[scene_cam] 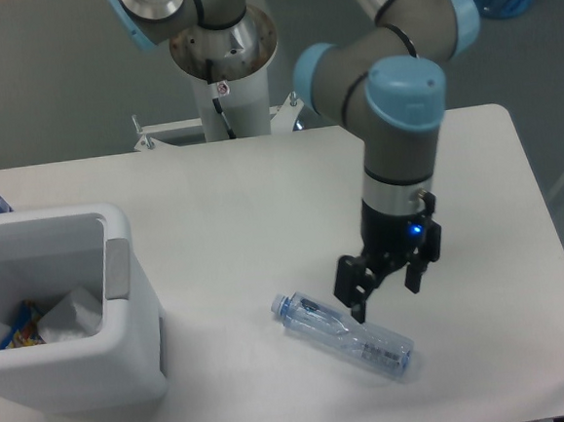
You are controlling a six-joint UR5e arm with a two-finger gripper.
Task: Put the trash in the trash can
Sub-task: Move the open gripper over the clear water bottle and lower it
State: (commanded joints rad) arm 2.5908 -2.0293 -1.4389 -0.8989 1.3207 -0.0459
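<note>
Over on the left, the trash can (122, 282) is already holding the paper wad (70, 316). The plastic bottle (343, 336) is lying on the counter (261, 193), waiting its turn. The tool (386, 291) is still well above it, spread open and gripping nothing.

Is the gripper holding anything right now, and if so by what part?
Nothing is held. The gripper is open, well above the plastic bottle, which lies on the table.

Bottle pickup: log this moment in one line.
gripper: open, over bottle | bottle: lying on table | trash can: paper wad inside
</note>
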